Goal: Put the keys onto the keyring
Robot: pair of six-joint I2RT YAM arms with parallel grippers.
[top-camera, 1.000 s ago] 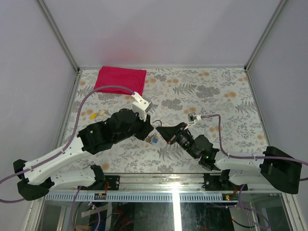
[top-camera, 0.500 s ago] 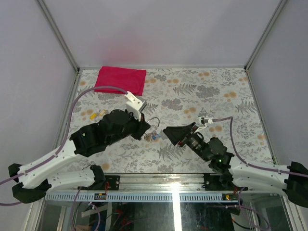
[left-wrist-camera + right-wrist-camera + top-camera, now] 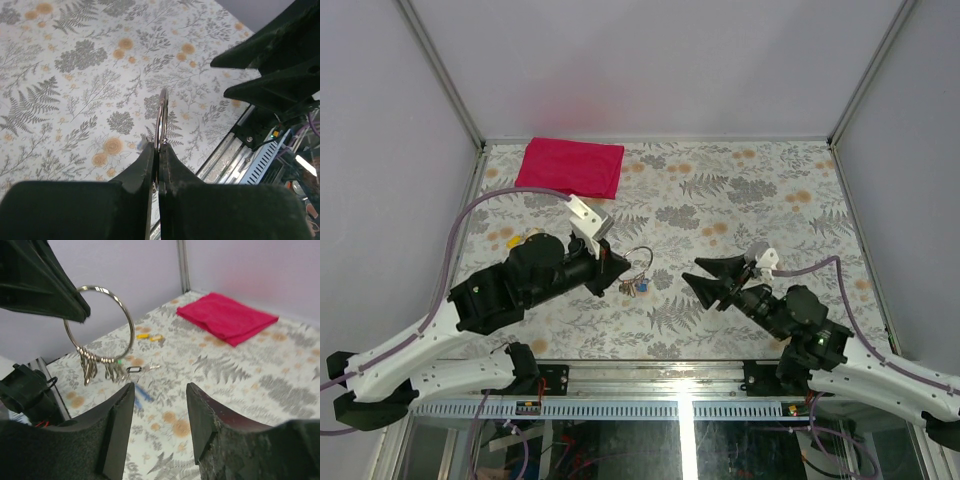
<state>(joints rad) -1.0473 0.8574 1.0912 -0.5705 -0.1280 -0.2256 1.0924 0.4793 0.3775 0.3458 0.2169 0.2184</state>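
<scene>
My left gripper (image 3: 159, 147) is shut on the keyring (image 3: 161, 115), a large silver ring that stands edge-on above its fingertips. In the right wrist view the keyring (image 3: 102, 322) hangs from the left fingers (image 3: 45, 285), with several small rings (image 3: 100, 369) and a green tag (image 3: 120, 360) at its bottom. A blue key (image 3: 144, 394) shows as a blurred streak just below them; whether it hangs on the ring I cannot tell. From above, the ring (image 3: 640, 252) and the blue key (image 3: 646, 287) sit between the arms. My right gripper (image 3: 692, 272) is open and empty, apart to the right.
A red cloth (image 3: 570, 167) lies at the back left of the floral table. Small yellow pieces (image 3: 520, 238) lie just behind the left arm. A dark oval clip (image 3: 134, 369) hangs by the ring cluster. The metal rail (image 3: 680, 385) runs along the near edge.
The right gripper has opened and drawn back to the right, away from the ring cluster. The left arm has risen slightly, now gripping the ring.
</scene>
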